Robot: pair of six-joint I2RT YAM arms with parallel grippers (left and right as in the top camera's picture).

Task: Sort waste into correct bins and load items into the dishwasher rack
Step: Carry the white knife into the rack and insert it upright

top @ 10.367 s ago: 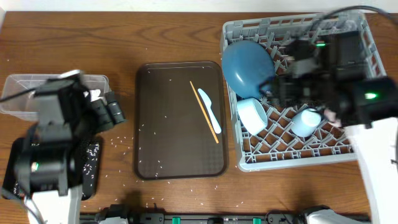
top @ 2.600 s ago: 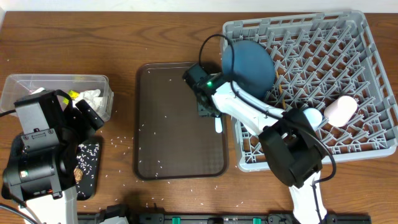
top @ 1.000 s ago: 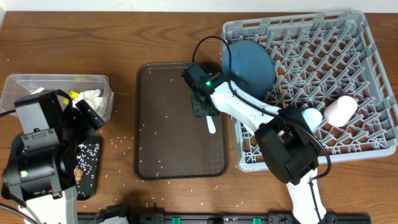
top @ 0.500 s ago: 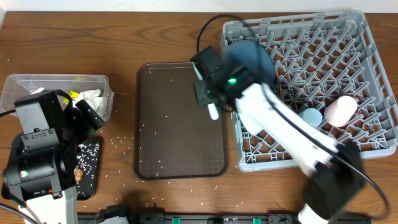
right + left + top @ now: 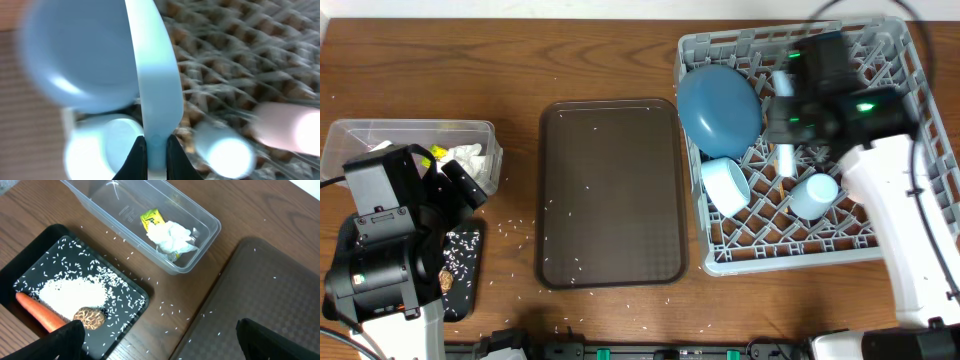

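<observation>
Near the left edge of the tabletop, the clear rectangular plastic box [image 5: 176, 203] holds a crumpled white paper [image 5: 173, 236] and a small yellow-green wrapper [image 5: 151, 218]. Just before it, the shallow black rectangular tray [image 5: 31, 272] carries white rice grains [image 5: 72, 292], an orange carrot [image 5: 37, 315] and a brown food lump [image 5: 90, 318]. The left gripper [image 5: 160, 332] hangs above with fingers [image 5: 60, 342] wide apart (only their dark tips show). A dark brown serving tray [image 5: 610, 190] lies at the middle. Toward the right edge, over the large grey plastic rack [image 5: 790, 258] with its round blue plate [image 5: 719, 105] and white bowl [image 5: 724, 186], the right gripper [image 5: 156, 150] pinches the pale blue knife [image 5: 152, 75] by its handle.
</observation>
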